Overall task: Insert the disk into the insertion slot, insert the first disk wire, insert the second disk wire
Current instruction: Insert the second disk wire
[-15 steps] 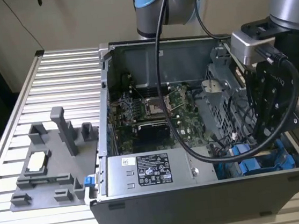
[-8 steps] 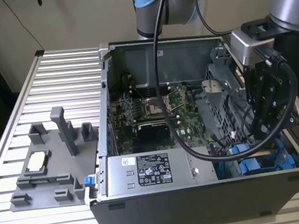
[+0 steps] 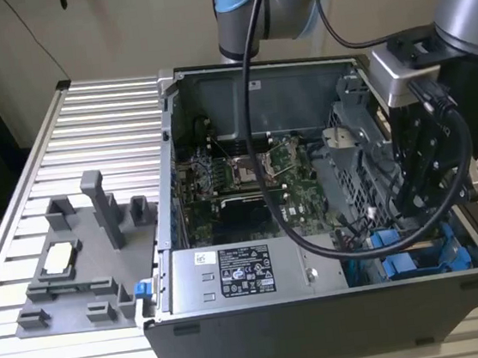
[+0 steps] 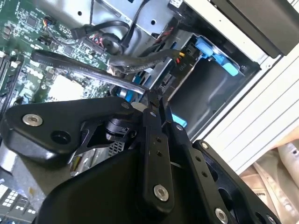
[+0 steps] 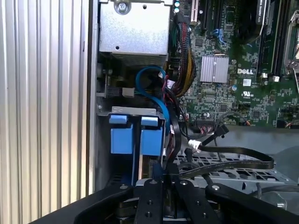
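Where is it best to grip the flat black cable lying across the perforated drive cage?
Probably at its connector end, which looks stiffer than the limp ribbon. Come from the case's open side, across the flat faces; the flat black cable is already held in the gripper's fingers.

Bright blue disk (image 5: 150, 140), green motherboard (image 5: 243, 93)

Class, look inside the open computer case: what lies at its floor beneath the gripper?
Blue plastic drive carriers sit low in the computer case, beside the perforated drive cage. The gripper and black cables cover the rest.
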Controlling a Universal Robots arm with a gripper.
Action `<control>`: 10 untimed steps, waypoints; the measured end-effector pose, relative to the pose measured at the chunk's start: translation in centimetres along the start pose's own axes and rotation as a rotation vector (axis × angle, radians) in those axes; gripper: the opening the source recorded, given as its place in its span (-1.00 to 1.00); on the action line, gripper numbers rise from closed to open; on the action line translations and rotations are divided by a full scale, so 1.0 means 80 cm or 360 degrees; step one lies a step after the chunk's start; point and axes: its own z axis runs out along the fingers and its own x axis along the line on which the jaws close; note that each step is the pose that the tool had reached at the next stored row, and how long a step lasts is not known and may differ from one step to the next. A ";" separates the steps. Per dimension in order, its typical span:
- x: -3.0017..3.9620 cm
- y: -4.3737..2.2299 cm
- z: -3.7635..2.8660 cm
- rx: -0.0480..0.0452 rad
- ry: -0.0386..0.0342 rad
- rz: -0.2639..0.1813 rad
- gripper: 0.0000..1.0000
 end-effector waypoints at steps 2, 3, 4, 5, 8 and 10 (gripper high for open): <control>0.0048 0.0003 0.0001 -0.0002 0.0000 0.0002 -0.68; 0.0072 0.0004 0.0001 -0.0003 0.0000 0.0003 -0.68; 0.0095 0.0005 0.0001 -0.0004 -0.0001 0.0004 -0.68; 0.0118 0.0006 0.0001 -0.0005 -0.0001 0.0005 -0.68; 0.0174 0.0009 0.0003 -0.0007 -0.0001 0.0012 -0.68; 0.0175 0.0009 0.0005 -0.0006 -0.0027 0.0025 -0.68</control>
